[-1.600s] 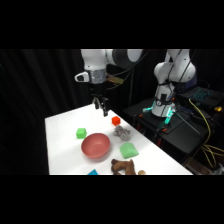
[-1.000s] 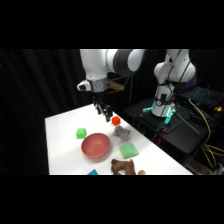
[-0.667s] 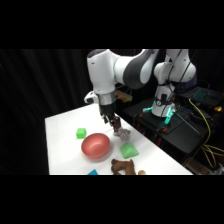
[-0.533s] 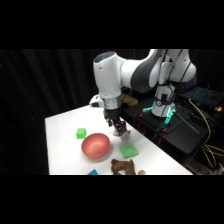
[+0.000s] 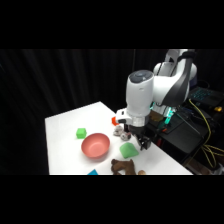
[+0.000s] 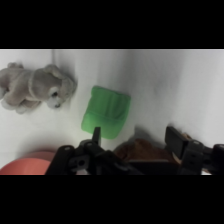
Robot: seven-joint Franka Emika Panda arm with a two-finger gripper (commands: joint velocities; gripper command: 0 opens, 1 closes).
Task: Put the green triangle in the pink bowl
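While lowered over the table [image 5: 65, 125], gripper [image 6: 134, 137] spread open above green triangle [image 6: 106, 111], untouched, lying beside pink bowl [image 5: 95, 145], near grey plush toy [image 6: 35, 86].

In the wrist view the pink bowl [image 6: 25, 162] is showing only as a red sliver at the bottom edge, left of the jaws. A brown thing [image 6: 145, 150] between the jaws is lying half hidden behind the black linkage, too blurred to name. In the side view a blue piece [image 5: 93, 172] is being cut off by the lower edge, and an orange block [image 5: 114, 120] is peeking out from behind the arm.
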